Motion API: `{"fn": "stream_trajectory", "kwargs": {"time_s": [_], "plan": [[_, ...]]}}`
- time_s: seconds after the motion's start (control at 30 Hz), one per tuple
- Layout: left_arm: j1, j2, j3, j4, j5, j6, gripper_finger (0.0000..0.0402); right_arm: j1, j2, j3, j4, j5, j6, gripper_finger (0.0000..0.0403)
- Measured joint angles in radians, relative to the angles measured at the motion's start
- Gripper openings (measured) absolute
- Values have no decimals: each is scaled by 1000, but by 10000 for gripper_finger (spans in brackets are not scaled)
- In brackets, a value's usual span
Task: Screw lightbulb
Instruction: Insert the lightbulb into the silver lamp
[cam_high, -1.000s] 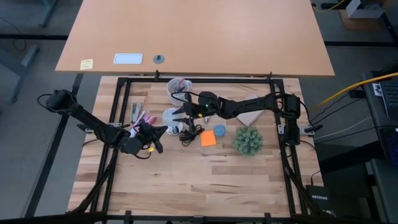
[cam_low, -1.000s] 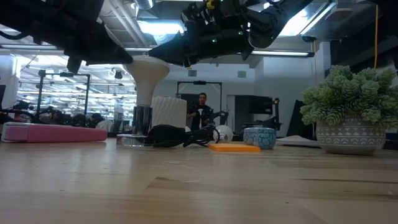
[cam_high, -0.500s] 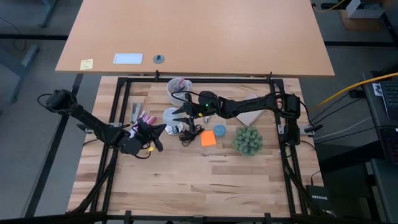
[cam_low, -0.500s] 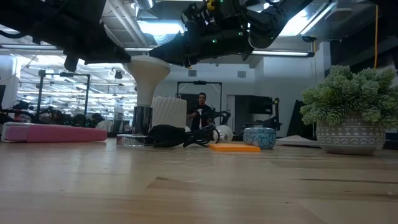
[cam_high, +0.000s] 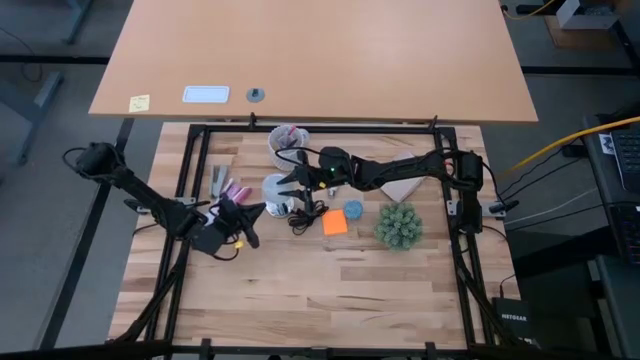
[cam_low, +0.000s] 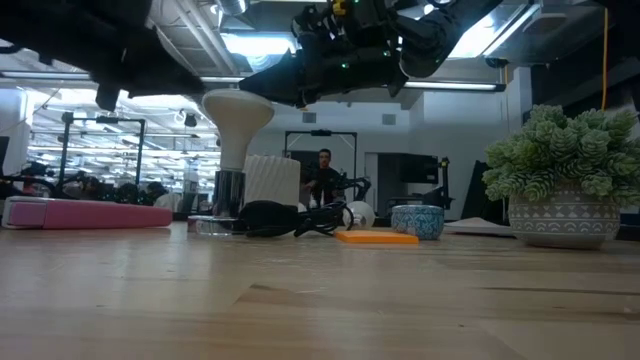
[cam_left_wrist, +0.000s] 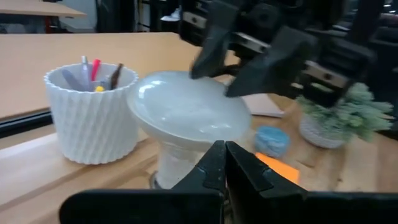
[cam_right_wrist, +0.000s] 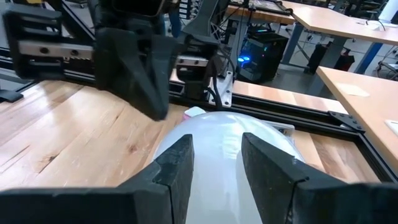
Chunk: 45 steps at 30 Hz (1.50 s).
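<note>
The white lightbulb (cam_high: 275, 187) stands upright, dome up (cam_low: 237, 108), its narrow base in the silver socket (cam_low: 228, 192) on the table. It also shows in the left wrist view (cam_left_wrist: 186, 115) and the right wrist view (cam_right_wrist: 217, 146). My right gripper (cam_high: 292, 181) is open, coming from the table's right. Its fingers (cam_right_wrist: 177, 165) stand over the dome's top. My left gripper (cam_high: 243, 216) is shut and empty, a little to the left of the bulb and pointing at it (cam_left_wrist: 221, 163). My right gripper's open fingers (cam_left_wrist: 211, 56) come slanting down from the table's right onto the top of the bulb's dome (cam_left_wrist: 214, 93), one on each side of its crown. I cannot tell whether they touch it.
A white ribbed cup of pens (cam_high: 287, 140) stands just behind the bulb. A black cord (cam_high: 305, 215), an orange sticky note (cam_high: 335, 222), a small blue dish (cam_high: 353, 209) and a potted plant (cam_high: 399, 225) lie to the right. Pink items (cam_high: 228, 190) lie to the left.
My left gripper has barely moved, still shut. The bulb and my right gripper have kept still.
</note>
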Motion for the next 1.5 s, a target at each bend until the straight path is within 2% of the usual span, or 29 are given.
{"fn": "stream_trajectory", "kwargs": {"time_s": [0.4, 0.57, 0.83, 0.93, 1.3, 1.5], "plan": [[-16, 3, 0, 52, 42, -34, 1, 0, 0, 0, 1, 30, 1, 143], [18, 73, 0, 130, 81, -34, 1, 0, 0, 0, 3, 31, 2, 143], [52, 179, 0, 315, 94, 103, 1, 0, 0, 0, 3, 31, 2, 143], [57, 180, 0, 309, 68, 103, 1, 0, 0, 0, 3, 31, 2, 143], [14, 180, 0, 304, -146, 143, 1, -1, 0, 0, 2, 17, 24, 143], [12, 180, 0, 298, -194, 151, 1, -1, 0, 0, 4, 6, 49, 143]]}}
